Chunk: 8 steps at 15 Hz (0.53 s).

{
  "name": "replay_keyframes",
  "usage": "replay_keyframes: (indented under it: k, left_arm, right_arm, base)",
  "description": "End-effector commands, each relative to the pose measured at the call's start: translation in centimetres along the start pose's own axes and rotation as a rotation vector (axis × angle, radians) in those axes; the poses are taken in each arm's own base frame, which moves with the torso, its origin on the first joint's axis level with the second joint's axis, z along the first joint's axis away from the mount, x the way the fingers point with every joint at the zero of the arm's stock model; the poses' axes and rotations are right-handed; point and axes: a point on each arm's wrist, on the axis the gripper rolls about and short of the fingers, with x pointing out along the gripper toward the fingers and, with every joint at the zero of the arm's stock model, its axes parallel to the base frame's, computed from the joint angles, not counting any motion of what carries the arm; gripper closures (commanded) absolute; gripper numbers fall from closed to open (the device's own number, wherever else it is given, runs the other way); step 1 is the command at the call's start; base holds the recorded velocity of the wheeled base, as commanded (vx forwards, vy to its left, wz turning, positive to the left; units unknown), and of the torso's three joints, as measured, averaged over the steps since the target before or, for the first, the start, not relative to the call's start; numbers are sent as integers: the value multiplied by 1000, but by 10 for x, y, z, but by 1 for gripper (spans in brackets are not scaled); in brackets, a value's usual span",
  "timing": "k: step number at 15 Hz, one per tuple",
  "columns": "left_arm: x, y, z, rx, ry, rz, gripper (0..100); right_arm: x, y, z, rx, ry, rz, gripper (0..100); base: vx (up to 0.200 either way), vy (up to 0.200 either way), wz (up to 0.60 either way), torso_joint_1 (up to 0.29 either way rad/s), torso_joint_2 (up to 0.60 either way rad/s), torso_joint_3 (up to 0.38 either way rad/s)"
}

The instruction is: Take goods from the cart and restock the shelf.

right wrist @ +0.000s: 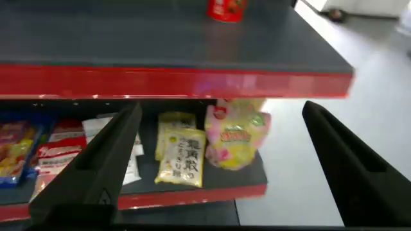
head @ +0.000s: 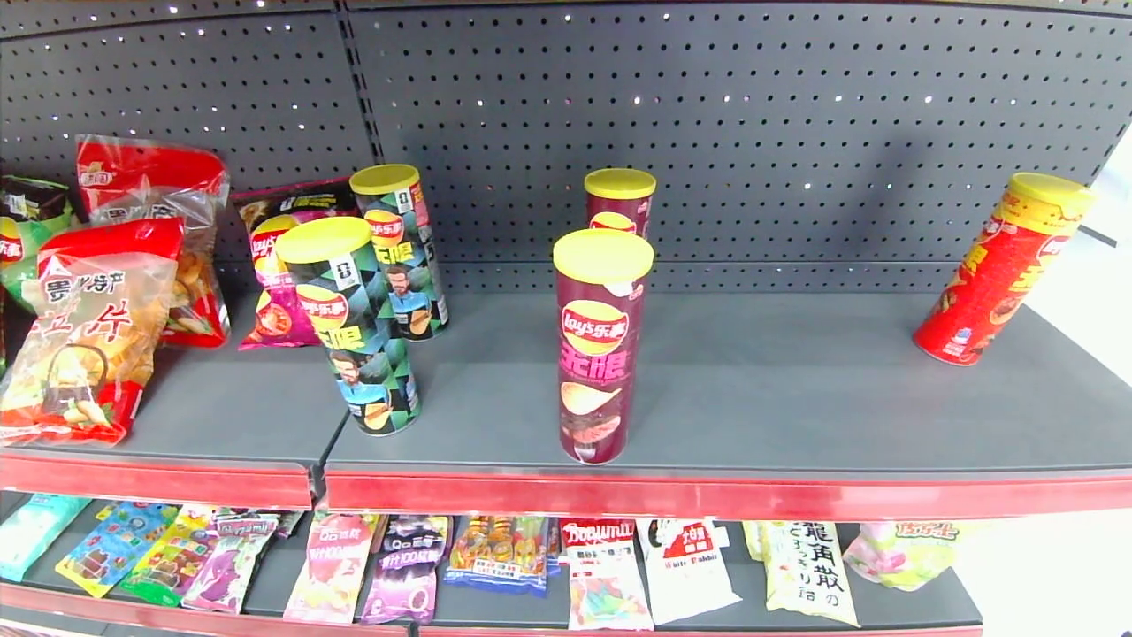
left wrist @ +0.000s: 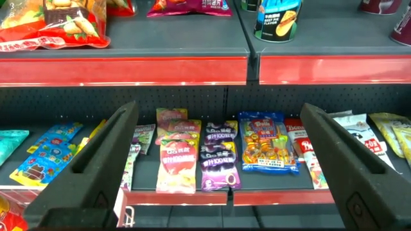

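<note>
Facing the shelf, the left gripper and right gripper both hang wide apart and empty; the bare stretch between the maroon chip can and red can looks best for restocking, items upright, labels forward

On the grey shelf stand yellow-lidded green cans at left and two maroon cans mid-shelf, one behind the other. A red can stands far right.
</note>
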Motion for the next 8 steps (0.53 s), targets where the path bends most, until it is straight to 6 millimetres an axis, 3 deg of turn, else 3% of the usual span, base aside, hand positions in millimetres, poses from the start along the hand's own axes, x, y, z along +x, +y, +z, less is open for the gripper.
replay_keyframes:
  k: [1, 2, 5, 8]
  left_arm:
    - [0, 0, 0, 2, 0, 1, 0]
    - [0, 0, 0, 2, 0, 1, 0]
    - [0, 0, 0, 2, 0, 2, 0]
    - [0, 0, 0, 2, 0, 2, 0]
  right_arm:
    - [1, 0, -10, -6, 1, 156, 0]
    - [0, 0, -10, -6, -8, 180, 0]
    - [-1, -4, -12, 77, 5, 0, 0]
    - [0, -6, -12, 71, 13, -47, 0]
  base:
    - [0, 0, 0, 0, 0, 0]
    - [0, 0, 0, 0, 0, 0]
    - [0, 0, 0, 0, 0, 0]
    - [0, 0, 0, 0, 0, 0]
